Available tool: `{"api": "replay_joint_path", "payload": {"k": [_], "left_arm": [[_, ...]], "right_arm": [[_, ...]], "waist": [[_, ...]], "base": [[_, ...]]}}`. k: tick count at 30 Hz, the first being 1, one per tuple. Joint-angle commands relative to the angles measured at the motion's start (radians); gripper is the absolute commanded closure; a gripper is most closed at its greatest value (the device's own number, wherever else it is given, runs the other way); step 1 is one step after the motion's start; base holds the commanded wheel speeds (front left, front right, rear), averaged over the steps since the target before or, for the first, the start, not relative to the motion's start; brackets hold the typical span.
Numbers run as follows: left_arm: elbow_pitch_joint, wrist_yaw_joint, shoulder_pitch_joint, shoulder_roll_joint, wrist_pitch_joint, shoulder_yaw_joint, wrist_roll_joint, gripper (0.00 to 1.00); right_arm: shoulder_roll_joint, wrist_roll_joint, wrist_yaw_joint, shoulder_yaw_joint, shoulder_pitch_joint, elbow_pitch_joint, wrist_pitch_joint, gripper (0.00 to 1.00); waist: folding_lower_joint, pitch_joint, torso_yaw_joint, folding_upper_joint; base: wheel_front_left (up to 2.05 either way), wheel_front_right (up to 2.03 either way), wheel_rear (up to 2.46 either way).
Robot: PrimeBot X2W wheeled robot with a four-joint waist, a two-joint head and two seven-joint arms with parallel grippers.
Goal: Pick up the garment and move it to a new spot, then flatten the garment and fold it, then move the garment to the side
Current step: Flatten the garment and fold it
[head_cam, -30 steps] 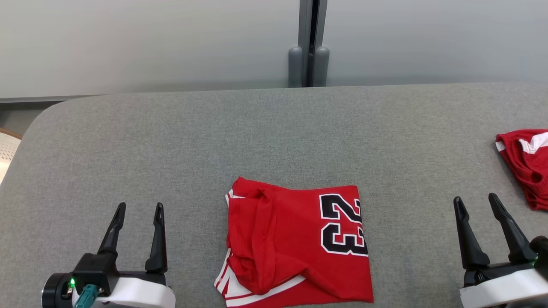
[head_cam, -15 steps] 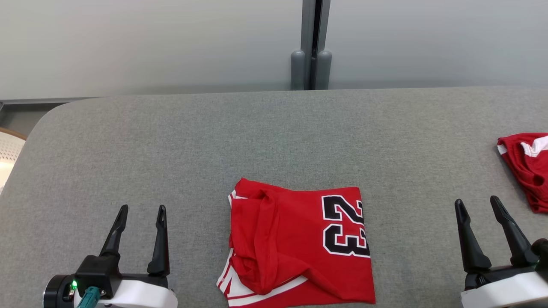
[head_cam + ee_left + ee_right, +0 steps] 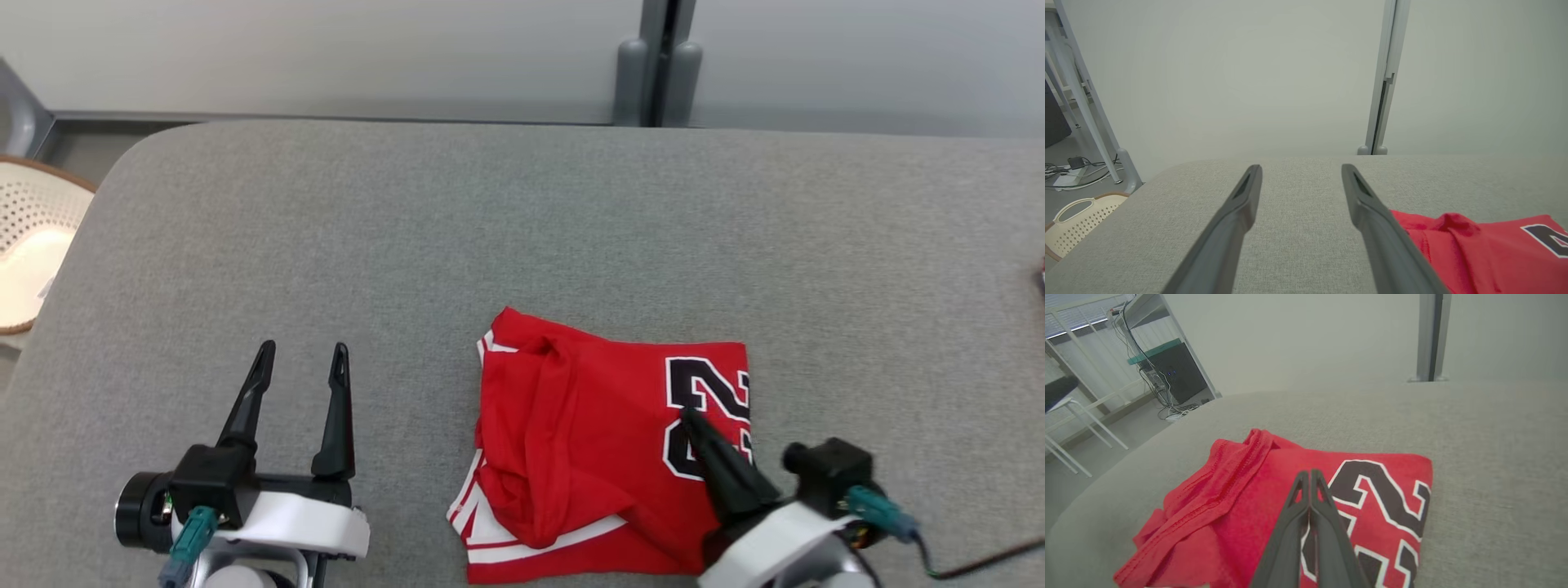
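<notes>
left claw (image 3: 304,347) stands spread wide, right claw (image 3: 687,415) pinched tight and angled leftward.

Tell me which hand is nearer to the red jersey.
Right. The right hand is over the jersey, fingers shut at its number. The left hand is open, apart, to its left.

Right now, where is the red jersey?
In the head view the red jersey lies low on the grey surface, right of centre, under the right gripper.
</notes>
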Motion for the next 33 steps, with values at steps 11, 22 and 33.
{"api": "replay_joint_path", "payload": {"k": [11,22,33], "left_arm": [[0.034,-0.016,-0.070,-0.022,-0.026,0.012,0.000,0.00],[0.049,-0.023,-0.063,-0.030,-0.030,0.030,0.007,0.00],[0.052,-0.024,0.001,-0.013,-0.030,0.054,0.005,0.00]], "right_arm": [[0.009,0.184,0.000,0.371,-0.165,0.254,-0.006,1.00],[-0.052,0.298,0.000,0.479,-0.250,0.281,-0.061,1.00],[-0.124,0.218,0.000,0.157,-0.129,0.155,-0.140,0.00]], "waist": [[0.0000,0.061,0.053,0.0000],[0.0000,0.055,0.038,0.0000],[0.0000,-0.030,-0.013,0.0000]], "base": [[0.00,0.00,0.00],[0.00,0.00,0.00],[0.00,0.00,0.00]]}}
